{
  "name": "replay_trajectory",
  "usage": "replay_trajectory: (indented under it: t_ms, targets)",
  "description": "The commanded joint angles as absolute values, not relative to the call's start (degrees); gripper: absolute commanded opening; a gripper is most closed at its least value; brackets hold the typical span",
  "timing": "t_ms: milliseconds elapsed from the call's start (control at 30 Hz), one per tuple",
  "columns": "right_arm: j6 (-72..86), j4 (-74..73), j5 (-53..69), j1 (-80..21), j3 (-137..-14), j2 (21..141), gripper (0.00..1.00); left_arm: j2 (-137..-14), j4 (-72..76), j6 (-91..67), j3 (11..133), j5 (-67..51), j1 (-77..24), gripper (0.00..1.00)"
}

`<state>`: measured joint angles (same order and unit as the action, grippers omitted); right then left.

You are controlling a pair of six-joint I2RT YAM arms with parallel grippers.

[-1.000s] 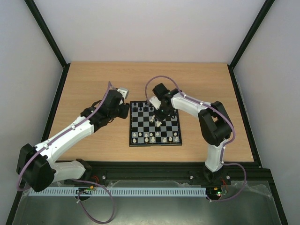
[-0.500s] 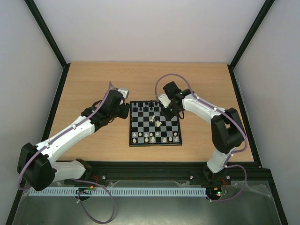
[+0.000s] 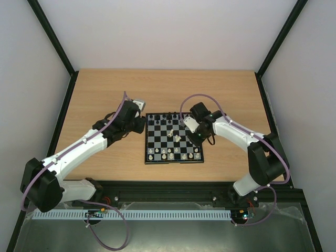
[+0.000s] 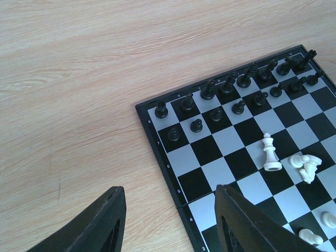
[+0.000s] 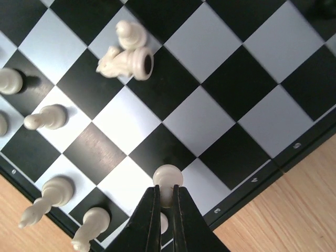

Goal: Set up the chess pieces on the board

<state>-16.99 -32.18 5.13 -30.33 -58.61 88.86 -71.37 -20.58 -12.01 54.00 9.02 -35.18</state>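
The chessboard (image 3: 185, 142) lies mid-table. Black pieces (image 4: 229, 83) stand in two rows along its far edge. White pieces (image 3: 166, 153) stand along the near edge; a white king (image 4: 271, 153) lies mid-board beside a fallen white knight and a white pawn, also seen in the right wrist view (image 5: 126, 56). My right gripper (image 5: 167, 195) is shut on a white pawn (image 5: 168, 177), held over the board's right side near the near rows (image 3: 198, 137). My left gripper (image 4: 169, 210) is open and empty, hovering at the board's left edge (image 3: 137, 124).
The wooden table (image 3: 105, 94) extends around the board. A black frame rail (image 3: 184, 185) runs along the near edge, with black posts at the sides. White pieces (image 5: 48, 117) stand close around the held pawn in the right wrist view.
My right gripper has moved from mid-board to the right and toward the near side, carrying the white pawn. The left arm has barely moved.
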Motion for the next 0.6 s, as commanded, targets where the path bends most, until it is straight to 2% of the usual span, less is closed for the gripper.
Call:
replay_trajectory:
  t_ms: [0, 567]
  targets:
    - [-20.02, -35.41, 9.18, -30.34, -56.91, 87.91, 0.01, -72.18, -21.26, -11.51, 53.71, 8.88, -35.23, 0.48]
    - [-22.15, -38.00, 9.64, -32.84, -56.78, 92.11, 0.01, -72.51, -21.32, -11.41, 53.87, 8.70, -35.18, 0.48]
